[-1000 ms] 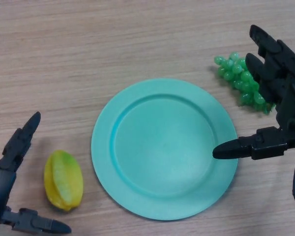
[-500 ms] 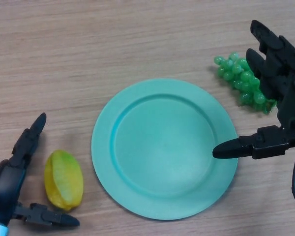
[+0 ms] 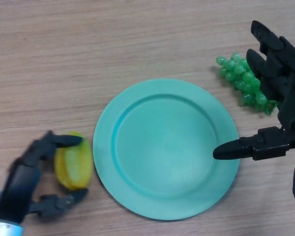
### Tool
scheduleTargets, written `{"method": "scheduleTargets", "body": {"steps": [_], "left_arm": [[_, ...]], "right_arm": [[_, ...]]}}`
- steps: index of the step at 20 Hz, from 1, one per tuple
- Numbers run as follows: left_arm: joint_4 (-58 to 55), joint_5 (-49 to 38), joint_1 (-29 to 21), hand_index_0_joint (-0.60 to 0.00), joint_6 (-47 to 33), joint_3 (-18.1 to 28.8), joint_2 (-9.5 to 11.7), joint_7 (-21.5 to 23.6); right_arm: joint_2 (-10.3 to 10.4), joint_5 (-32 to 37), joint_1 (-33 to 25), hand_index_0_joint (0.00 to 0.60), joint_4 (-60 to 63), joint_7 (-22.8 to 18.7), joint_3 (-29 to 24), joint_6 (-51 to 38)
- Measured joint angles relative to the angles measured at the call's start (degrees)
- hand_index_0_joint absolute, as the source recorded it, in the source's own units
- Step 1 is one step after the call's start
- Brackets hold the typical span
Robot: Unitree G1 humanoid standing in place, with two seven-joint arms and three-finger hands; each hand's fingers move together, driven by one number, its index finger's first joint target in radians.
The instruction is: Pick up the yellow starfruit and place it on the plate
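Since the earlier frame, the left hand [image 3: 27,179] has closed in from the left and the yellow starfruit [image 3: 74,165] now sits closer to the plate [image 3: 166,147]. Head view: fingers and thumb curl around the starfruit, which rests on the wooden table [image 3: 88,54] just left of the plate's left rim. Right hand [image 3: 280,98], fingers straight and holding nothing, hovers over the green grapes [image 3: 242,82].
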Motion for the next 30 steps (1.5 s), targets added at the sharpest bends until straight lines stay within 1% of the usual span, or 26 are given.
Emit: {"method": "scheduleTargets", "body": {"steps": [3, 5, 6, 8, 9, 10, 11, 12, 13, 14, 15, 16, 19, 20, 21, 23, 24, 25, 26, 27, 28, 29, 30], "left_arm": [[-3.5, 3.1, 1.2, -0.6, 2.1, 0.0, 0.0, -0.3], [-7.7, 4.1, 2.6, -0.6, 4.8, 0.5, 0.0, -2.0], [-11.1, 4.1, 4.2, -0.6, 5.8, 1.5, -0.1, -3.4], [-17.7, 3.6, 5.4, -0.6, 6.6, 4.1, -0.6, -4.8], [-20.1, 3.3, 5.4, -0.6, 7.2, 5.0, -0.8, -5.5], [-23.8, 3.3, 5.4, -0.6, 7.9, 6.4, -1.6, -6.8], [-26.2, 3.3, 5.4, -0.6, 9.7, 6.2, -1.8, -7.7], [-29.1, 3.0, 5.2, -0.6, 13.1, 5.7, -2.2, -11.0], [-32.4, -0.9, 5.5, -0.6, 19.6, 4.6, -2.3, -15.6], [-36.0, -3.5, 5.5, -0.6, 28.5, 2.2, -2.5, -20.1], [-37.1, -3.5, 5.2, -0.6, 33.1, 0.0, -2.6, -20.9], [-37.7, -3.4, 4.0, -0.6, 39.6, -3.3, -2.6, -21.2], [-34.6, -2.0, 1.3, -0.6, 39.4, -7.6, -2.4, -21.0], [-32.6, 0.2, 0.5, -0.6, 37.8, -8.8, -2.4, -20.2], [-31.8, 0.2, 0.3, -0.6, 37.7, -9.4, -2.4, -19.6], [-29.5, 2.3, -1.1, -0.6, 34.2, -10.1, -2.4, -17.8], [-29.2, 1.8, -1.5, -0.6, 32.4, -10.1, -2.4, -16.1], [-29.6, 1.6, -1.6, -0.6, 32.4, -10.0, -2.5, -15.8], [-30.4, -0.6, -1.7, -0.6, 32.4, -10.0, -2.6, -15.2], [-30.7, -1.7, -2.1, -0.6, 32.2, -10.0, -2.8, -13.6], [-30.7, -2.3, -3.3, -0.6, 31.2, -9.6, -2.9, -9.2], [-30.9, -3.9, -3.9, -0.6, 29.8, -8.8, -2.9, -6.8], [-31.0, -3.9, -4.5, -0.6, 25.9, -7.2, -2.9, -4.6]], "right_arm": [[0.0, 0.0, 0.1, 0.0, -1.7, -0.1, -0.1, 0.1], [0.0, 0.1, -0.1, 0.0, -1.9, -0.3, -0.1, 0.1], [0.0, 0.0, -0.1, 0.0, -1.9, -0.5, -0.2, 0.1], [0.0, 0.0, -0.1, 0.0, -1.9, -0.6, -0.3, 0.1], [0.0, 0.1, -0.1, 0.0, -2.0, -0.6, -0.3, 0.1], [0.0, 0.1, 0.0, 0.0, -2.0, -0.6, -0.3, 0.1], [0.0, 0.1, 0.0, 0.0, -2.0, -0.6, -0.3, 0.1], [0.0, 0.1, 0.0, 0.0, -2.0, -0.6, -0.3, 0.1], [0.0, 0.1, 0.0, 0.0, -2.0, -0.6, -0.3, 0.1], [0.0, 0.1, 0.0, 0.0, -2.0, -0.6, -0.3, 0.1], [0.0, 0.1, 0.0, 0.0, -2.1, -0.6, -0.3, 0.1], [0.0, 0.2, 0.0, 0.0, -2.1, -0.6, -0.3, 0.1], [0.0, 1.5, 0.0, 0.0, -1.9, -1.2, -0.4, 0.1], [0.0, 1.5, 0.2, 0.0, -1.9, -1.2, -0.3, 0.1], [0.0, 1.5, 0.4, 0.0, -1.9, -1.3, -0.3, 0.1], [0.0, 1.6, 0.3, 0.0, -2.2, -1.6, -0.3, 0.4], [0.0, 1.8, 0.3, 0.0, -2.3, -1.6, -0.3, 0.4], [0.0, 1.8, 0.3, 0.0, -2.3, -1.6, -0.3, 0.4], [0.0, 1.8, 0.4, 0.0, -2.3, -1.6, -0.4, 0.4], [0.0, 1.7, 0.4, 0.0, -2.4, -1.6, -0.4, 0.4], [0.0, 1.6, 0.5, 0.0, -2.5, -1.5, -0.3, 0.4], [0.0, 0.8, 0.6, 0.0, -2.8, -1.5, -0.4, 0.4], [0.0, -0.1, 0.6, 0.0, -3.4, -1.5, -0.5, 0.4]]}}
